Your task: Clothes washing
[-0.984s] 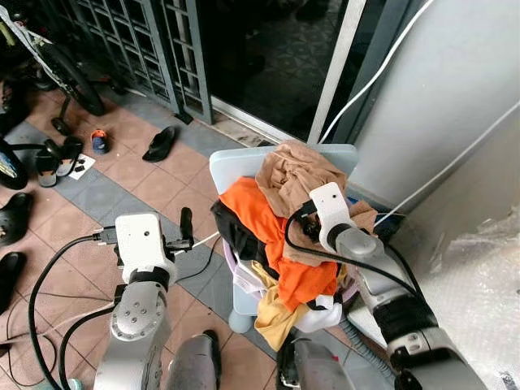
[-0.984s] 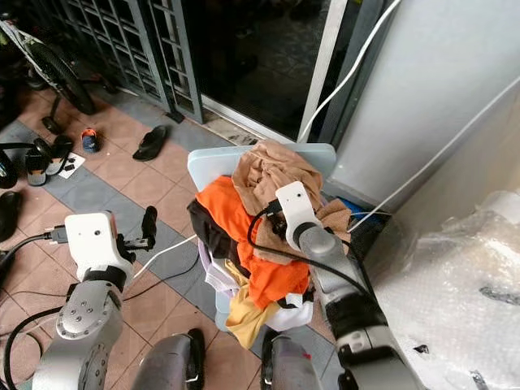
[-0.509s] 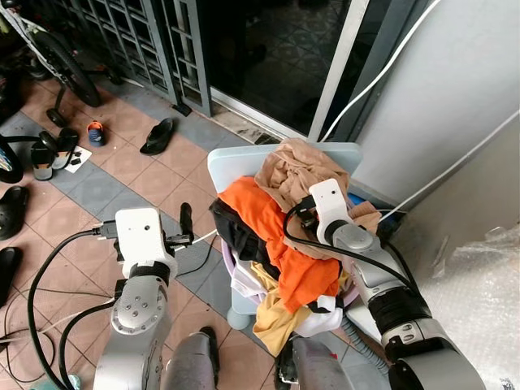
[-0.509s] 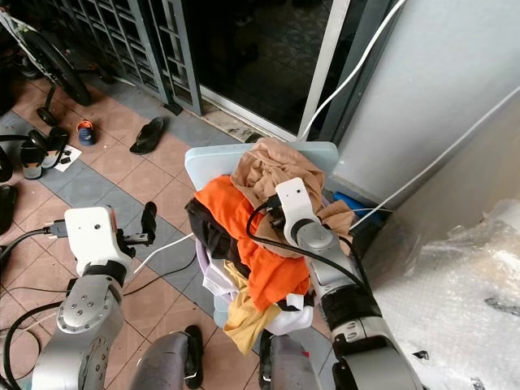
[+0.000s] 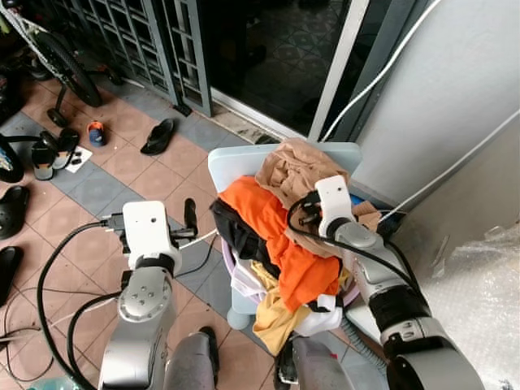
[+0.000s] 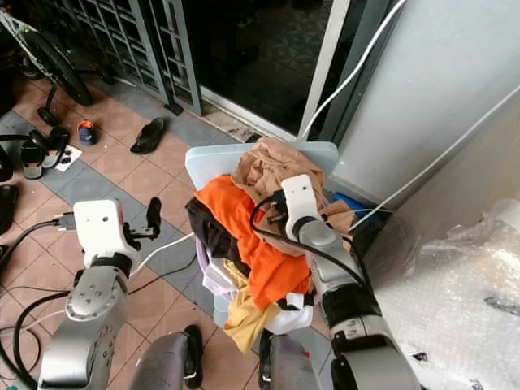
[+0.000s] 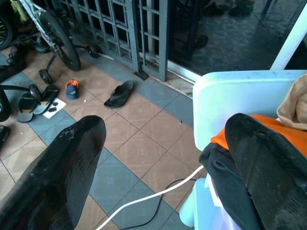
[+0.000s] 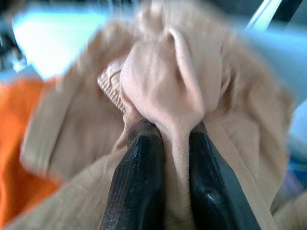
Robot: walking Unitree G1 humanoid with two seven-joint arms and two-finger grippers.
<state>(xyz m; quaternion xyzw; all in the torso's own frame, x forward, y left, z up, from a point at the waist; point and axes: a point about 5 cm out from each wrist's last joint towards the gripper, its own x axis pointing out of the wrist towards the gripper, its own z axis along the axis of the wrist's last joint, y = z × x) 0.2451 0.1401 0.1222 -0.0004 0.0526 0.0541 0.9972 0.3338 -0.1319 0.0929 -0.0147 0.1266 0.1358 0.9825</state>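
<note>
The floor (image 5: 154,175) is laid in terracotta and grey tiles, running out ahead of both grippers to a dark metal grille gate (image 5: 142,41) and an open sliding doorway (image 5: 268,57). A pale wall (image 5: 455,89) with white cables running down it stands to the right of the right gripper, and crinkled clear plastic sheeting (image 6: 455,292) lies below it. A bicycle wheel (image 7: 60,40) leans far ahead of the left gripper, with sandals (image 5: 158,136) and other footwear scattered on the tiles around it.

Just beside the left gripper, on its right, stands a lilac laundry basket (image 5: 244,162) heaped with clothes on a light blue plastic chair: an orange garment (image 5: 280,236) spills over the front, a black piece and a yellow one hang below it, and a tan garment (image 5: 296,171) crowns the pile.

The right gripper (image 8: 163,158) sits on top of that heap, its two black fingers pinched together on a raised fold of the tan garment. The cloth around it is blurred in the wrist view, so how much is caught is hard to say.

The left gripper (image 7: 163,158) hovers over the tiles with its fingers (image 7: 62,163) spread wide apart and nothing between them. A white cable (image 7: 158,194) trails across the floor beneath it.
</note>
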